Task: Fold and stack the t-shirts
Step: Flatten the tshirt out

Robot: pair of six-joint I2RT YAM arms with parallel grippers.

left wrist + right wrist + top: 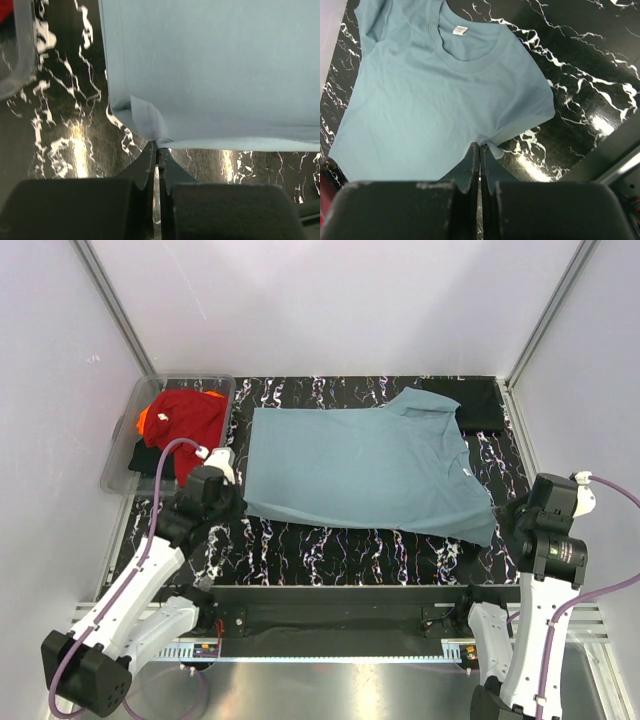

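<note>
A dusty teal-blue t-shirt [365,465] lies spread on the black marbled table, collar to the right. My left gripper [238,502] is shut on its near left hem corner [150,131]. My right gripper [500,525] is shut on its near sleeve edge [487,142]; the collar and white label [460,30] show beyond. A folded black t-shirt [470,403] lies at the far right corner. A red t-shirt [185,418], an orange one [145,420] and a black one [150,458] lie in the clear tub [125,445].
The clear plastic tub stands at the table's left edge; its wall shows in the left wrist view [15,50]. White walls with metal posts enclose the table. A metal rail [330,650] runs along the front.
</note>
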